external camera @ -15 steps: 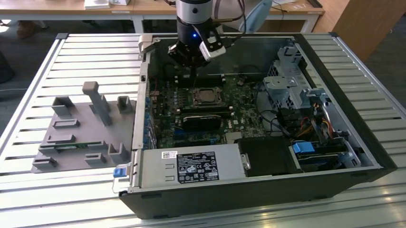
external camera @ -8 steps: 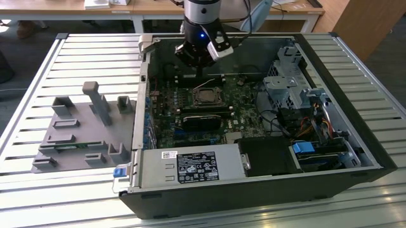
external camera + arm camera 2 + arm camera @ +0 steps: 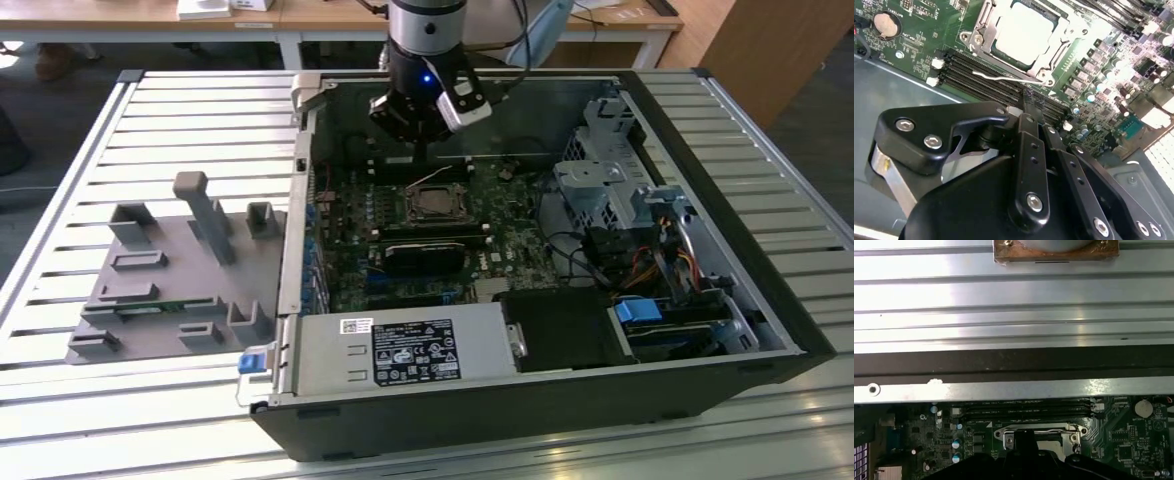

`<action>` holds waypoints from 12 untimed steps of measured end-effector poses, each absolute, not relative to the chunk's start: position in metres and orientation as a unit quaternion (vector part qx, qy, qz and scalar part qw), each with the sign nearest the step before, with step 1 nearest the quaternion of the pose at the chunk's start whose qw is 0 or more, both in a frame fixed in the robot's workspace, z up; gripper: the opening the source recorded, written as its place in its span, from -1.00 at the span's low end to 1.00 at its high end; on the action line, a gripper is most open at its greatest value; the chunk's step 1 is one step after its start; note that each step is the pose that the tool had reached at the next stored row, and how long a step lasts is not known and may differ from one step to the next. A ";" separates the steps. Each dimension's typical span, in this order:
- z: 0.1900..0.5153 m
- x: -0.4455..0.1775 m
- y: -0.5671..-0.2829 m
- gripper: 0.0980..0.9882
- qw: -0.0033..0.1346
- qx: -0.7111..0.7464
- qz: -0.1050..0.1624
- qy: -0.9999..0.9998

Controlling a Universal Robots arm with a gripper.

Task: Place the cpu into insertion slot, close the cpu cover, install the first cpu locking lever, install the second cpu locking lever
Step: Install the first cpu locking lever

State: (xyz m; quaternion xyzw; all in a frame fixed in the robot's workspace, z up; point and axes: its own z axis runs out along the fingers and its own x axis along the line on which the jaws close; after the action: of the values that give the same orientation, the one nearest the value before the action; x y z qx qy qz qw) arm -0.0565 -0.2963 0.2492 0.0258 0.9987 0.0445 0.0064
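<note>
Gripper is hanging just over the motherboard with its black fingers pressed together, and I'm not seeing anything pinched between them. In the second wrist view the tips are pointing down at the long black memory slots, right beside the near edge of the socket. A thin silvery locking lever is running along that edge, between the memory slots and the socket. The fingertips are sitting just next to its end, but I can't tell if they're actually touching it.

The cpu is lying flat in the insertion slot with its pale metal top facing up. The cpu cover is lying down around it, framing the chip. Whether the lever is latched, no idea from these shots. A round coin battery is sitting on the green board off to one side.

In the exterior view the arm is reaching down into the open computer case, which is lying on its side on a slatted metal table. The power supply is sitting at the near end of the case. A grey plastic fixture is resting on the table at the exterior view's left, just beside the case.
</note>
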 end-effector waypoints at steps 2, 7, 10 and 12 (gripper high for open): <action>0.247 -0.056 -0.296 -0.98 0.006 0.017 0.045 0.999; 0.243 -0.055 -0.296 -0.98 0.006 0.008 0.045 0.999; 0.242 -0.051 -0.296 -0.98 0.006 0.008 0.045 0.999; 0.241 -0.049 -0.296 -0.98 0.006 0.008 0.045 0.999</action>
State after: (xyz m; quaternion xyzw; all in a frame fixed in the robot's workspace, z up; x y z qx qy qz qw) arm -0.0488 -0.2963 0.2411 0.0084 0.9989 0.0447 0.0064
